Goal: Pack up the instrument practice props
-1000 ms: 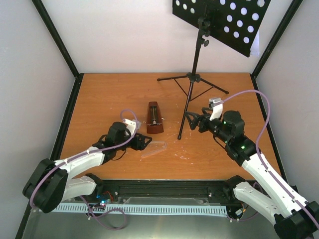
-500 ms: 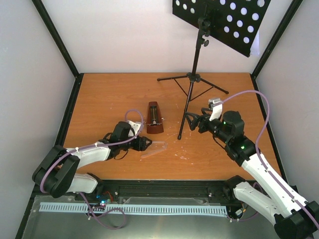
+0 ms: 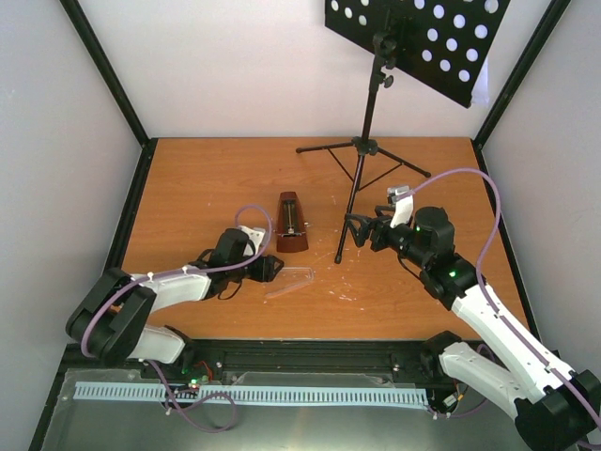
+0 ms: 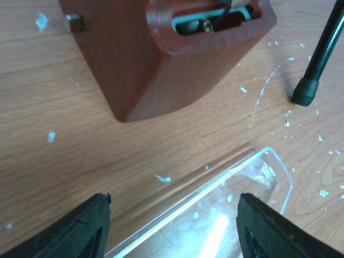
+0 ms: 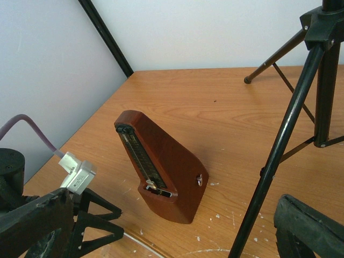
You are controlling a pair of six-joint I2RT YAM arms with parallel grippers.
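Observation:
The red-brown metronome [image 3: 292,224] stands upright mid-table, its pendulum face bare; it also shows in the left wrist view [image 4: 161,54] and the right wrist view [image 5: 161,172]. Its clear plastic cover [image 3: 291,281] lies flat in front of it. My left gripper [image 3: 274,268] is open low over the cover's [image 4: 215,215] near end, one finger on each side. The black music stand [image 3: 368,141] stands behind, its perforated desk [image 3: 413,38] high up. My right gripper [image 3: 355,228] is open and empty beside the stand's front leg [image 5: 274,166]. Sheet-music pages are not clearly visible.
The stand's front foot [image 4: 305,94] rests just right of the metronome. Two more tripod legs [image 3: 324,147] spread toward the back wall. Black frame posts [image 3: 108,70] rise at the back corners. White flecks dot the wooden table [image 3: 188,188].
My left gripper has moved down over the clear cover. My right gripper has barely moved beside the stand's front leg.

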